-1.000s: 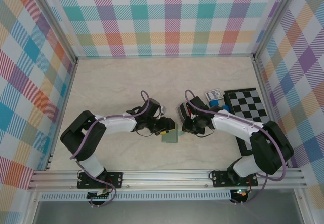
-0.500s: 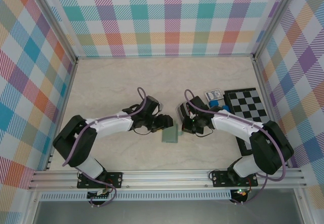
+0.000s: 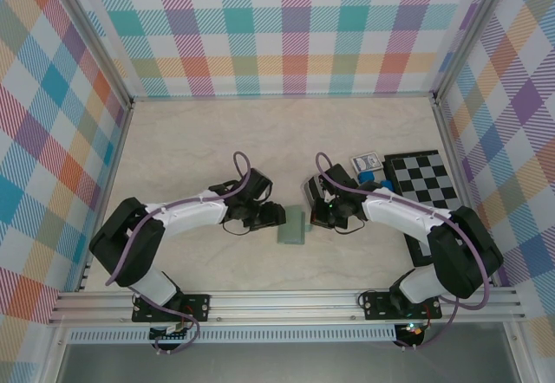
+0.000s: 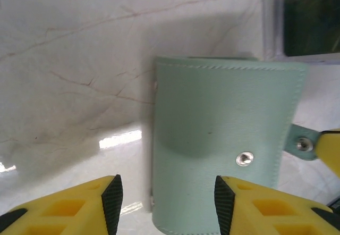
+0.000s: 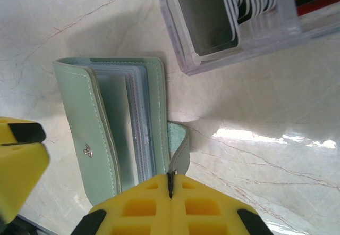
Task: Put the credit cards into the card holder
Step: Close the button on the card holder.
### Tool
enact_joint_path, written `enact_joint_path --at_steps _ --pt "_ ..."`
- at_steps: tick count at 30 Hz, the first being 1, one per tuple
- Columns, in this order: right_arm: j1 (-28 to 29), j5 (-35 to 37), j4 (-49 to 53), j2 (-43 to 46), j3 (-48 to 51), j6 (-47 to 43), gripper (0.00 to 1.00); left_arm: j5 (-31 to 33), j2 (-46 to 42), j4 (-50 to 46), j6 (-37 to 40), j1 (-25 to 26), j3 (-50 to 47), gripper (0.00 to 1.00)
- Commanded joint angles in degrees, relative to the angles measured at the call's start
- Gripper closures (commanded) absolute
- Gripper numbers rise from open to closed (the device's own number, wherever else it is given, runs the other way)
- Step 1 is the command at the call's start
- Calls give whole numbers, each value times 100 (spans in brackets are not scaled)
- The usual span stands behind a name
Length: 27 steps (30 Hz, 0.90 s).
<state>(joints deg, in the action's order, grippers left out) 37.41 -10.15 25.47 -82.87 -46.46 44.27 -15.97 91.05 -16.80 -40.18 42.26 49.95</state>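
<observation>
The right hand pinches the card holder by its snap tab, fingers together, while the left hand hangs beside it, half-open and empty.

Left end effector parted, right end effector pinched shut, facing inward.

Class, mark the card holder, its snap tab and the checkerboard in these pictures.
card holder [image 4: 212, 139], left wrist view, green outer cover.
snap tab [image 4: 304, 143], left wrist view, its metal stud.
checkerboard [image 3: 422, 181], top external view, board's centre.
</observation>
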Motion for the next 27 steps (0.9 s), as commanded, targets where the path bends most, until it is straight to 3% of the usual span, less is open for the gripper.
enact_joint_path --at_steps 1,12,19,27 --pt "-41 -175 -87 51 -24 -48 97 -124 168 36 141 37 -21 50" --pt "-36 -579 -288 109 -104 -28 97 -182 788 494 72 115 86 57" --pt "71 -853 -618 -304 -260 169 98 -188 823 602 -27 143 41 61" --pt "322 -699 -696 -807 -552 336 100 -223 853 669 -107 172 45 63"
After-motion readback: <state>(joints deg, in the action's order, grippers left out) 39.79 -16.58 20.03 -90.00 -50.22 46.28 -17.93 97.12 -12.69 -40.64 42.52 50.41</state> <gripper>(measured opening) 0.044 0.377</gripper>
